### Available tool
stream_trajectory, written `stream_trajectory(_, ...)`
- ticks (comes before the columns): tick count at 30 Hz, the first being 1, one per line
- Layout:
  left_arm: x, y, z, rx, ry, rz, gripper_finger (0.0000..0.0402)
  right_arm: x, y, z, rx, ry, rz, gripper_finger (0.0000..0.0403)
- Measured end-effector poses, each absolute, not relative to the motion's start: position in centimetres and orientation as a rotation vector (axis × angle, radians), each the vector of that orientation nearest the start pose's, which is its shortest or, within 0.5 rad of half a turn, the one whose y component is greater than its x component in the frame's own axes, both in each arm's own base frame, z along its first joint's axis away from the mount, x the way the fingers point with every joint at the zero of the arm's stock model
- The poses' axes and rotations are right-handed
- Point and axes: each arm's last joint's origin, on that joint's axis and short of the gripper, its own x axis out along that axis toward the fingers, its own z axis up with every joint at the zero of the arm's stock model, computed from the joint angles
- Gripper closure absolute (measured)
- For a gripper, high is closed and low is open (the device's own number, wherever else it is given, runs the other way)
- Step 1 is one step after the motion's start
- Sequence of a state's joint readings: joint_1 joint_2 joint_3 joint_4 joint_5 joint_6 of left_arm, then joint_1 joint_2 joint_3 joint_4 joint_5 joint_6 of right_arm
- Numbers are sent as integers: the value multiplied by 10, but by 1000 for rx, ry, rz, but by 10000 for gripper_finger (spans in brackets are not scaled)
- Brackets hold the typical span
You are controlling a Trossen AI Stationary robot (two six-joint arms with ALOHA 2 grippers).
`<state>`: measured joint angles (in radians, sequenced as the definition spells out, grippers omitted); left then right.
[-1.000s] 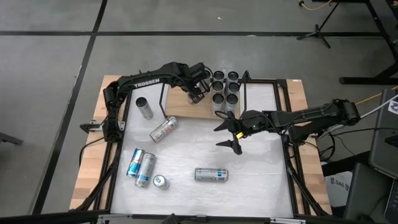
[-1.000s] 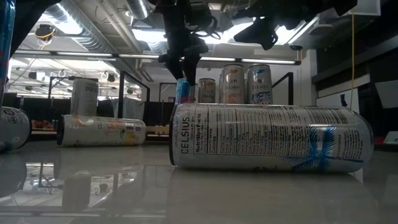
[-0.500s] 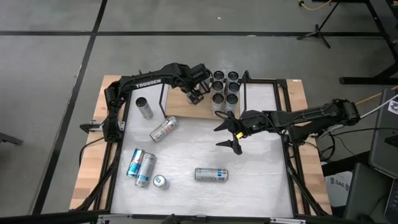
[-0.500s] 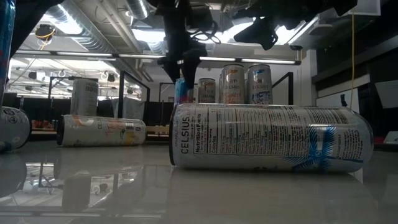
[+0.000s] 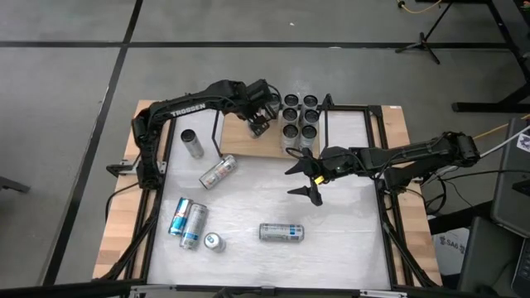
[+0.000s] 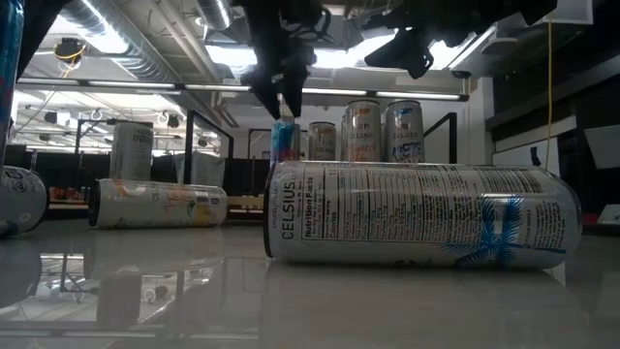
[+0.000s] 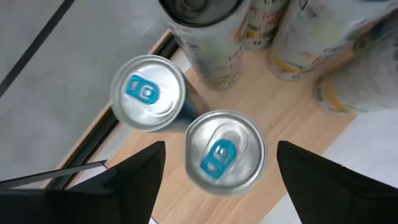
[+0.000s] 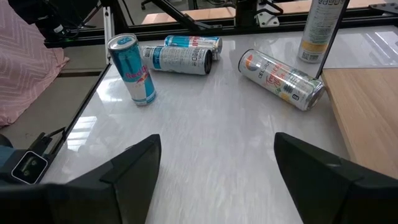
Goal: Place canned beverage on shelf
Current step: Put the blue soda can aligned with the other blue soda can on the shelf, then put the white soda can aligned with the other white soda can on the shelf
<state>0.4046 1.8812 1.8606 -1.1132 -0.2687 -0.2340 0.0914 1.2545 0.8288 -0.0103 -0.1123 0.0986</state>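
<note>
The shelf (image 5: 240,142) is a wooden board in a black rod frame at the table's far side. Several cans (image 5: 300,116) stand upright on it. One silver can with a blue tab (image 7: 224,152) stands on the board next to another like it (image 7: 148,93). My left gripper (image 7: 221,144) hangs open just above that can, a finger at each side, clear of it; the low view shows the gripper (image 6: 281,85) over the can's top (image 6: 283,136). My right gripper (image 5: 308,178) hovers open over the table's middle, holding nothing.
Loose cans are on the white tabletop: one upright (image 5: 192,142) at the left, one lying (image 5: 218,171), two lying side by side (image 5: 188,220), a small upright one (image 5: 214,242), and one lying near the front (image 5: 281,232). The shelf's black upright rods (image 5: 325,116) stand close to the cans.
My left gripper has opened, let go of the blue-tab can and risen straight up off its top. The can stays upright on the shelf board.
</note>
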Motion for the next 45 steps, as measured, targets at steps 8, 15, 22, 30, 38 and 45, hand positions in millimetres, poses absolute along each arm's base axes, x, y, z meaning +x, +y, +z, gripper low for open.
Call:
stream_trajectory(8, 334, 142, 356, -259, 1005, 707, 103, 272, 28, 267, 102, 448, 179, 100)
stream_trajectory(15, 308, 114, 383, -235, 1010, 666, 103, 272, 28, 267, 102, 449, 179, 100)
stream_trajectory(22, 282, 86, 400, -226, 1056, 658, 103, 271, 28, 266, 102, 456, 178, 100)
stream_trajectory(30, 239, 78, 391, -274, 1088, 778, 103, 271, 28, 266, 102, 456, 179, 100)
stream_trajectory(38, 182, 84, 362, -396, 1110, 955, 103, 272, 28, 266, 102, 456, 178, 100)
stream_trajectory(45, 153, 85, 333, -502, 1134, 1075, 103, 272, 28, 266, 102, 455, 178, 100)
